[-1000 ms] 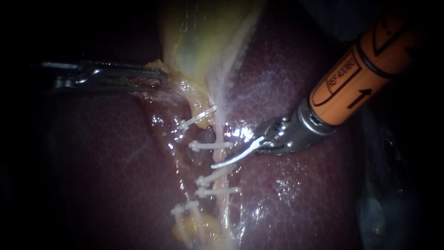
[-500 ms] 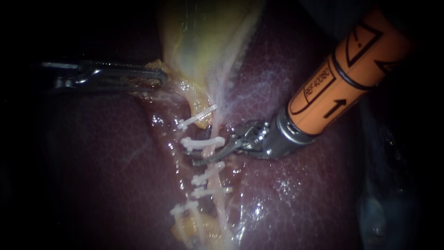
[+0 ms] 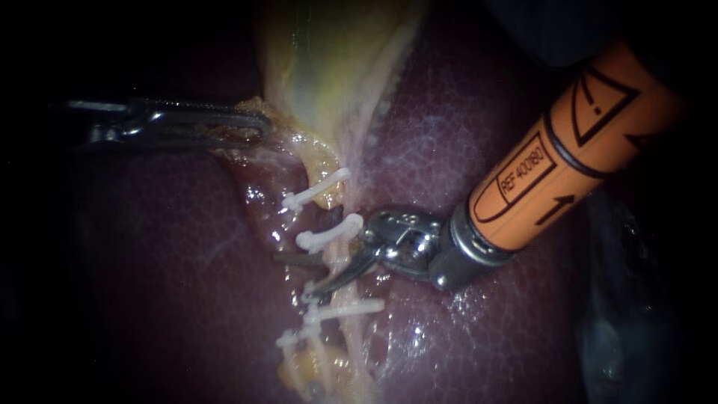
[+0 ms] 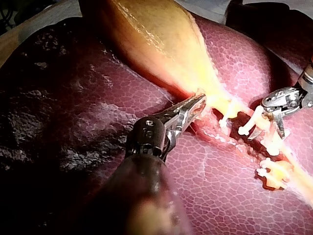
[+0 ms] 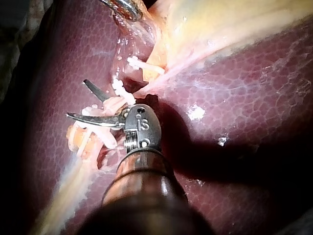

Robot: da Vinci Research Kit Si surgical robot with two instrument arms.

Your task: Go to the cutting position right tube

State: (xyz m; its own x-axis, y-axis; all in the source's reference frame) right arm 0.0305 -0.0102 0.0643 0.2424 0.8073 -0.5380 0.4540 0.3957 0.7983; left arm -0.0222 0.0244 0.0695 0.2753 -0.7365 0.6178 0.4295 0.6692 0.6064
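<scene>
Landmark: the right tube [image 3: 338, 256], a pale strand running down from the gallbladder [image 3: 329, 67] across the dark red liver [image 3: 464, 344]. White clips [image 3: 329, 232] cross the tube; one sits just on the gallbladder side of the working spot, another [image 3: 345, 307] just on the far side. Right instrument [image 3: 293, 274], orange shaft, comes to the tube from its liver side. Its two thin curved blades stand apart, with the tube lying in the gap between those two clips. The right wrist view confirms this: the blade pair [image 5: 77, 99] is spread, one blade over the tube [image 5: 113, 103] and one beneath (whether both edges touch it cannot be made out). Left instrument [image 3: 258, 127] is well away from the tube, up beside the gallbladder's lower edge, its jaws drawn together and clamped on a fringe of yellowish gallbladder tissue; the left wrist view shows the same grip [image 4: 199, 100]. The clipped stumps of a second strand, already cut through, lie just beside the right tube, on the side away from the orange shaft. Liver surface wet and glistening around the tube.
</scene>
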